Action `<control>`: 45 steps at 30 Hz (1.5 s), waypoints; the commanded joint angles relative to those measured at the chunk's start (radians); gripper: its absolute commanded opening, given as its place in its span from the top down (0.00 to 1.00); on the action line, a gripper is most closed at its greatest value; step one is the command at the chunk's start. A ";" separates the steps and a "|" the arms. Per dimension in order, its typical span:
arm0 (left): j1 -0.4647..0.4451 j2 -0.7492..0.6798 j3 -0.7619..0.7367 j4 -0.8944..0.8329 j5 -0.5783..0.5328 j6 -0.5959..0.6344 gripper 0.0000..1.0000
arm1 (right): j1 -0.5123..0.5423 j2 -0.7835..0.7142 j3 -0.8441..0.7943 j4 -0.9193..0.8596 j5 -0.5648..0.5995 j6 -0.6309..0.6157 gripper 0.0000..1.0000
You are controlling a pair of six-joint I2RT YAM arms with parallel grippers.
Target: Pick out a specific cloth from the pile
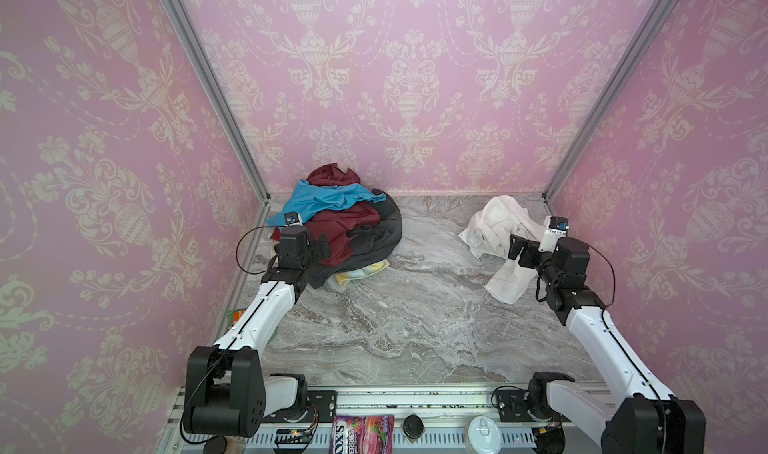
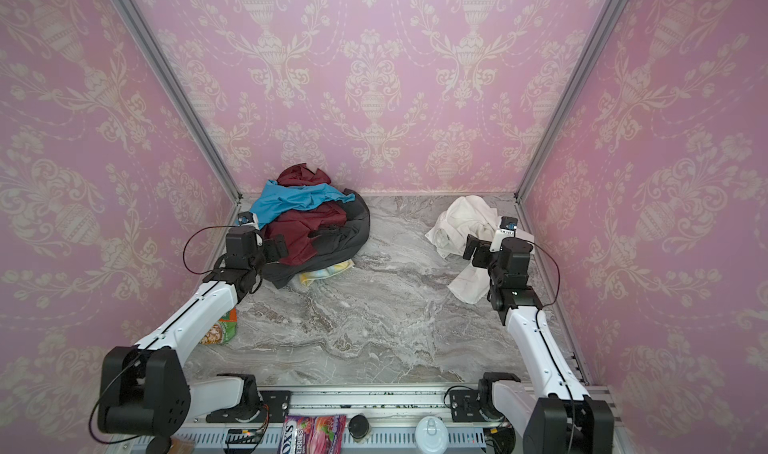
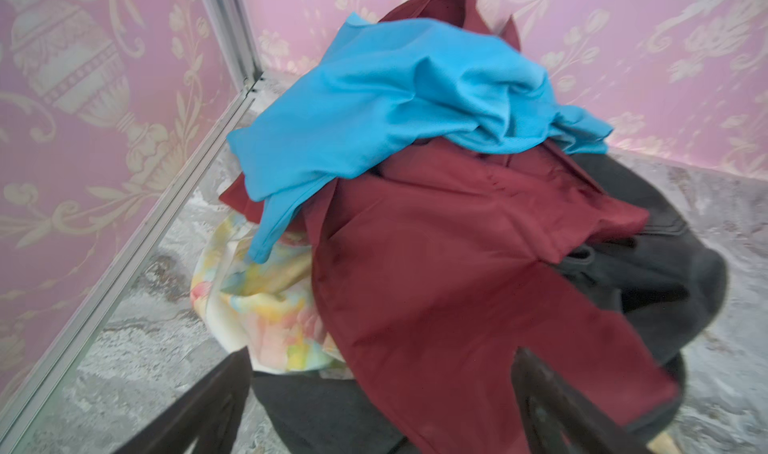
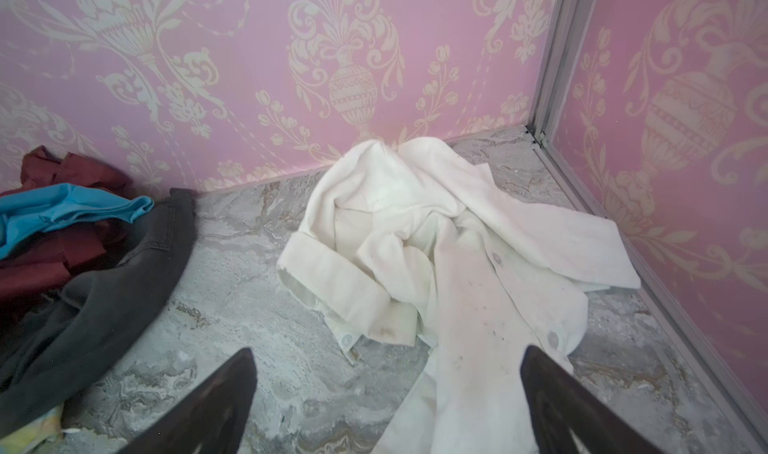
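a marble-patterned tabletop sits inside walls of pink patterned wallpaper. the white button-up shirt lies crumpled on the right side of the tabletop, near the back right corner. it is well apart from the pile, which is heaped at the back left.

the pile has a blue shirt on top, a maroon garment under it, a dark grey garment around the near side, and a pastel tie-dye cloth poking out at the bottom.

the right gripper is over the near part of the white shirt, jaws spread wide and holding nothing. in the right wrist view the buttoned front strip runs between its dark fingers; they are above the fabric, not touching it.

the left gripper is at the near edge of the pile, over the maroon garment, jaws also spread wide and empty.
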 commanded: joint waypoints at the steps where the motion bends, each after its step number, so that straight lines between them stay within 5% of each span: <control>1: 0.005 0.039 -0.099 0.225 -0.087 0.089 0.01 | 0.001 -0.028 -0.136 0.250 0.049 -0.050 0.00; 18: 0.025 0.245 -0.380 0.870 -0.082 0.180 0.01 | 0.057 0.428 -0.304 0.862 0.067 -0.058 0.00; 22: 0.028 0.309 -0.384 0.912 -0.081 0.167 0.01 | 0.069 0.570 -0.304 1.012 0.051 -0.072 0.00; 28: 0.037 0.358 -0.368 0.946 -0.059 0.170 0.01 | 0.106 0.542 -0.199 0.762 0.091 -0.113 0.00; 45: 0.037 0.359 -0.376 0.965 -0.056 0.175 0.01 | 0.099 0.547 -0.192 0.758 0.019 -0.124 0.00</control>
